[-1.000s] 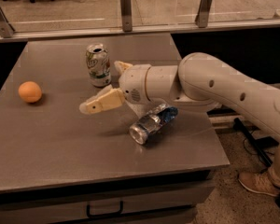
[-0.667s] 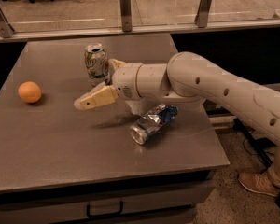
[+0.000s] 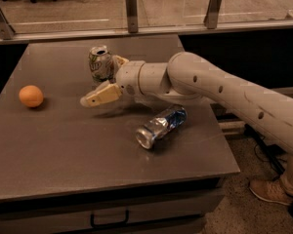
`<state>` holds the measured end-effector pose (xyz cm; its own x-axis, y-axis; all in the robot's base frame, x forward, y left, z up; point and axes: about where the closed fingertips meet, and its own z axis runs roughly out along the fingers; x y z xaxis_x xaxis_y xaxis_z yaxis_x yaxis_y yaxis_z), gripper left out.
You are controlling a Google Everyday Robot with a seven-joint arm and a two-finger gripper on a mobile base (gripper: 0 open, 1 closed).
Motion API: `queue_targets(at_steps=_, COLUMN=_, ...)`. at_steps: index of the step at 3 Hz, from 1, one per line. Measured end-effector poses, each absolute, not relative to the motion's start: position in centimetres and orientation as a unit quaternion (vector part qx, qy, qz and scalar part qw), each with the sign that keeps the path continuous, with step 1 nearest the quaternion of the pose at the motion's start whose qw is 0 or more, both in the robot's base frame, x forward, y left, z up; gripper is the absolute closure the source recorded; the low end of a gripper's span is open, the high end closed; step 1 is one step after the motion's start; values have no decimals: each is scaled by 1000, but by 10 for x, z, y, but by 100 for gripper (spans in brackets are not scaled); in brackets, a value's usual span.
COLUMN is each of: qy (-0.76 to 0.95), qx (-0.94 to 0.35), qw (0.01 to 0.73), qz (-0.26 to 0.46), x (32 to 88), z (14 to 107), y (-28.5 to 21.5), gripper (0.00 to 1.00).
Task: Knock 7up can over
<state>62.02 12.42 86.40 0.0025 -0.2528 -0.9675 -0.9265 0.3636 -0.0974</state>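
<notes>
The 7up can (image 3: 100, 63), green and silver with a silver top, stands upright at the back middle of the table. My gripper (image 3: 103, 80) is open and right at the can. The near finger (image 3: 99, 95) points left, just in front of the can's base. The far finger (image 3: 120, 61) shows beside the can's right side. I cannot tell whether either finger touches the can. The white arm reaches in from the right.
A crushed blue and silver can (image 3: 161, 126) lies on its side right of centre, below the arm. An orange (image 3: 31, 96) sits near the left edge. The grey table (image 3: 63, 150) has a railing with posts behind it. A person's shoe (image 3: 271, 191) is on the floor at right.
The gripper has moved left and back, closing in on the 7up can. The can still stands upright. The crushed can and the orange have not moved.
</notes>
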Motion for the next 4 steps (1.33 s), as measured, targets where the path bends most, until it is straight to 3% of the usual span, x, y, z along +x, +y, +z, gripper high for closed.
queue_targets(at_steps=1, qy=624, qx=-476, qw=541, qz=302, x=643, z=860, y=126, gripper=13)
queue_targets(at_steps=4, qy=625, qx=-515, qw=513, qz=285, x=668, z=876, y=128, gripper=82)
